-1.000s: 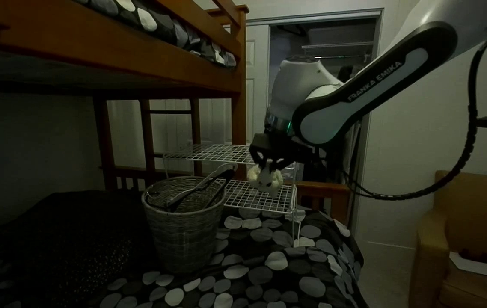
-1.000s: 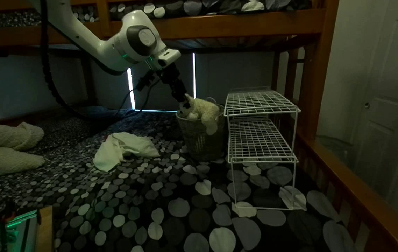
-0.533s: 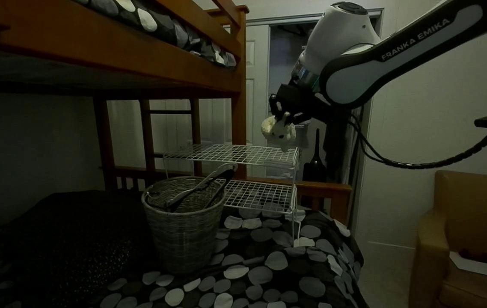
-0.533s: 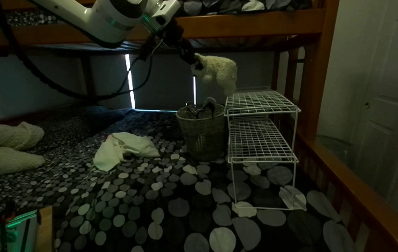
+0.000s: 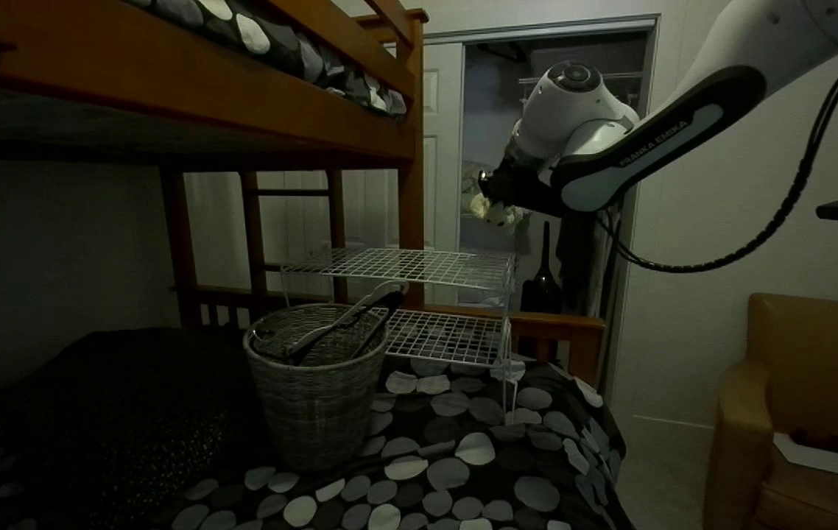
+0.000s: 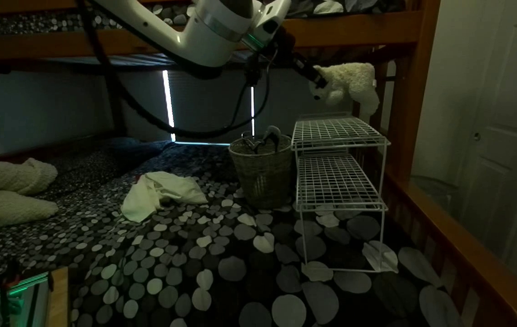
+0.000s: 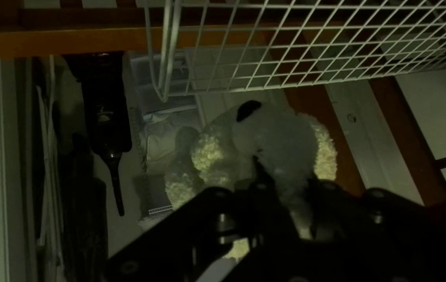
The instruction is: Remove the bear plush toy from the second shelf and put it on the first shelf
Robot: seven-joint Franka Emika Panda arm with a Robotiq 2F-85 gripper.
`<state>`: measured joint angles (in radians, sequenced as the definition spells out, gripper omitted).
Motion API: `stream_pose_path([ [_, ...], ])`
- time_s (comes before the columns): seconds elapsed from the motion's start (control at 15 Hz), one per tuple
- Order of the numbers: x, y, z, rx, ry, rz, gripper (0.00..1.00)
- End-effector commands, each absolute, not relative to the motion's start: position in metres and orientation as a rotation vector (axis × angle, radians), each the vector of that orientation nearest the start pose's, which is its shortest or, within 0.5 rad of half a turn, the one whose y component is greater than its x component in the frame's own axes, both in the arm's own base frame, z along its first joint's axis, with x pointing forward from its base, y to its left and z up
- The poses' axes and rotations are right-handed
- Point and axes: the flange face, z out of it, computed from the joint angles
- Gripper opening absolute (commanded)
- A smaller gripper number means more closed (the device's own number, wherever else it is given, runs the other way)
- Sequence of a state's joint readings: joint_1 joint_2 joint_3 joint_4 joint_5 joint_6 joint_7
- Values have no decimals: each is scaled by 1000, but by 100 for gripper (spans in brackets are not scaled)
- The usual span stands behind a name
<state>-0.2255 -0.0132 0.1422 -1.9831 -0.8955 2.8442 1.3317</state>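
Observation:
The bear plush toy (image 6: 351,79) is cream-white and fluffy. It hangs in the air in both exterior views, above the level of the rack's top tier, and also shows in an exterior view (image 5: 498,213) over the rack's right end. My gripper (image 6: 321,82) is shut on the bear near its head. In the wrist view the bear (image 7: 278,137) sits between the gripper's fingers (image 7: 264,184). The first shelf (image 6: 340,132) is the top wire-grid tier, below the bear and apart from it. The second shelf (image 6: 338,181) is the lower tier, with nothing on it.
A wicker basket (image 6: 263,181) with dark-handled items stands beside the rack. The upper bunk's wooden rail (image 6: 331,34) runs behind the arm. A pale cloth (image 6: 163,190) lies on the dotted bedding. A wooden bed rail (image 6: 458,245) borders the rack's far side.
My gripper has lifted the bear from about the basket rim's height in an exterior view, then carried it sideways to above the top tier. The rack and basket have not moved.

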Motion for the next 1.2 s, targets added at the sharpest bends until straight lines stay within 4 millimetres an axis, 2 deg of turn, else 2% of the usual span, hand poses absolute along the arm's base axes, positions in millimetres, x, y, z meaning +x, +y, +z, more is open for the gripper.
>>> stream_pose_path([
  [0.0,649,0,547,-2632,883,-1560,5],
  [0.2,662,23,541,-2634,895,-1547,5],
  [0.4,663,42,529,-2668,921,-1508,5],
  [0.67,651,49,503,-2752,1003,-1486,5],
  [0.87,646,54,481,-2755,937,-1488,5],
  [0.93,645,55,472,-2753,912,-1480,18],
  [1.0,643,56,468,-2749,896,-1473,44],
  [1.13,639,58,458,-2746,884,-1432,51],
])
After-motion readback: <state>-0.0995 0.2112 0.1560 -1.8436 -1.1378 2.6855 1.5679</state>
